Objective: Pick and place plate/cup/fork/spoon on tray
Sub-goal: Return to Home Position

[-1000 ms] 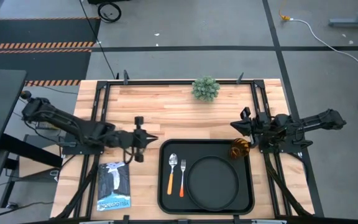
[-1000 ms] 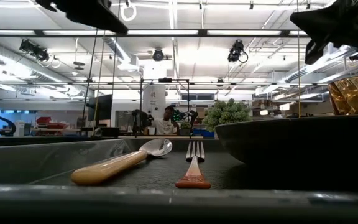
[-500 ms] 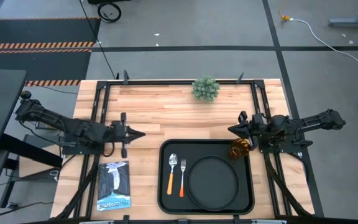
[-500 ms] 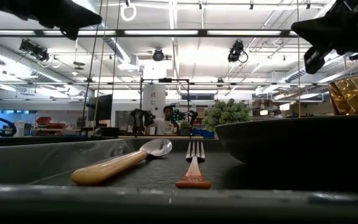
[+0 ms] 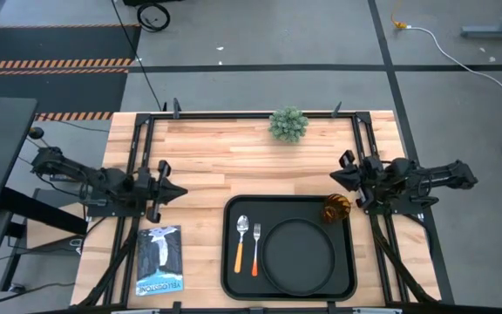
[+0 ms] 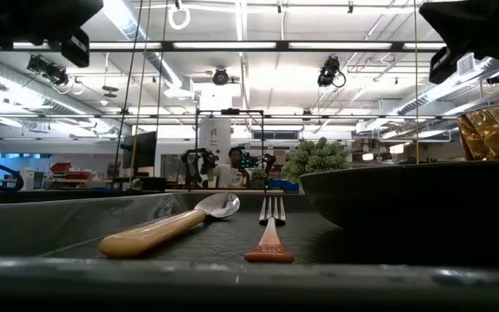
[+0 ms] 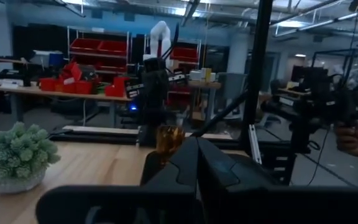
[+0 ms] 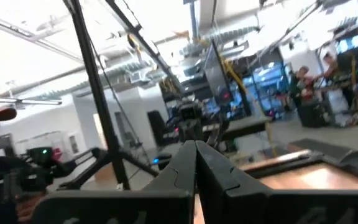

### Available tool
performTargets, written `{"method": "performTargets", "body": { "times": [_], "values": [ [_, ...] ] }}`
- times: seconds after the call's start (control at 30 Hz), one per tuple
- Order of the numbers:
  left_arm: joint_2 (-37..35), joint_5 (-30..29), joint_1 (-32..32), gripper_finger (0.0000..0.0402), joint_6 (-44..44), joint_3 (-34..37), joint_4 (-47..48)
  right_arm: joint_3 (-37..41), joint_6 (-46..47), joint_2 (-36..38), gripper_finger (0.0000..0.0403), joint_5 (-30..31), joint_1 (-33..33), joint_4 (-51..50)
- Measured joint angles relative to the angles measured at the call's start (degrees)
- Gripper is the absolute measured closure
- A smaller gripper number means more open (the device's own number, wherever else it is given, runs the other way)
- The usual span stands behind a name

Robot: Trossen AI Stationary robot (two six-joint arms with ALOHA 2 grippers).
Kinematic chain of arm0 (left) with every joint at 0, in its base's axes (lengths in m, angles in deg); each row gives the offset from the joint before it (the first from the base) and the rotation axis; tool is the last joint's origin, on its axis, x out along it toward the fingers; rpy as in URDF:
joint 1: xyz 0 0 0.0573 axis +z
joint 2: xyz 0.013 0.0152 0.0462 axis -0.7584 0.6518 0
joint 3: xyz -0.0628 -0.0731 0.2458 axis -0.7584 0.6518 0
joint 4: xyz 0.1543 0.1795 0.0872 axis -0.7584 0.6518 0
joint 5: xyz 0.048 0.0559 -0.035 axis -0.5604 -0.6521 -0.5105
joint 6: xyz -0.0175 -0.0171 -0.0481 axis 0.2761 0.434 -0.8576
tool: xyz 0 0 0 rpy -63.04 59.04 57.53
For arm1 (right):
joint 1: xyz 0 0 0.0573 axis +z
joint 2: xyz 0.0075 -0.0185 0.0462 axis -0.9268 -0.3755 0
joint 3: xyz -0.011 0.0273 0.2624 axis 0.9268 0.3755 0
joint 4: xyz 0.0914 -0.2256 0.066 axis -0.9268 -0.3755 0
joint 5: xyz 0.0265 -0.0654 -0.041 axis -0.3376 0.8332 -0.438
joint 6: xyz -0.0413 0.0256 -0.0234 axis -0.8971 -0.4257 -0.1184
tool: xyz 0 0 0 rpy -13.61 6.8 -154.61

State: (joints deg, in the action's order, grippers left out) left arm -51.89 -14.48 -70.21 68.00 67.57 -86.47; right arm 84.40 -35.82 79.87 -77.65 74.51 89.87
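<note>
The black rectangular tray (image 5: 230, 262) lies at the table's near middle. On it lie the round black plate (image 5: 299, 253), the spoon (image 5: 240, 242) and the fork (image 5: 256, 247), both with orange handles, and the amber cup (image 5: 336, 208) stands in its far right corner. My left gripper (image 5: 179, 192) is shut and empty at the table's left, above the wood. My right gripper (image 5: 332, 179) is shut and empty just beyond the cup, toward the far right. In the low view the spoon (image 6: 167, 227), fork (image 6: 269, 234), plate (image 6: 405, 204) and cup (image 6: 495, 130) show close up.
A small green plant (image 5: 288, 124) stands at the table's far edge, in the middle. A printed packet (image 5: 160, 260) lies left of the tray near the front edge. Bare wood lies between the arms beyond the tray. A person's hand (image 7: 356, 138) shows in the room beyond.
My left gripper has drawn back toward the table's left edge, away from the tray. My right gripper has barely moved. The things on the tray have stayed put.
</note>
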Motion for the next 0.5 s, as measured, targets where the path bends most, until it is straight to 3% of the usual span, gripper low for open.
{"method": "performTargets", "body": {
  "times": [0.23,0.5],
  "values": [
    [-5.6,1.1,0.2,0.0395,-1.5,3.8,0.0,0.2,-4.3,3.5,0.0390,0.4,-4.3,-0.7],
    [-10.7,9.1,3.7,0.0395,-6.5,7.0,0.8,0.2,-5.6,2.8,0.0389,10.6,-7.2,-3.2]
  ]
}}
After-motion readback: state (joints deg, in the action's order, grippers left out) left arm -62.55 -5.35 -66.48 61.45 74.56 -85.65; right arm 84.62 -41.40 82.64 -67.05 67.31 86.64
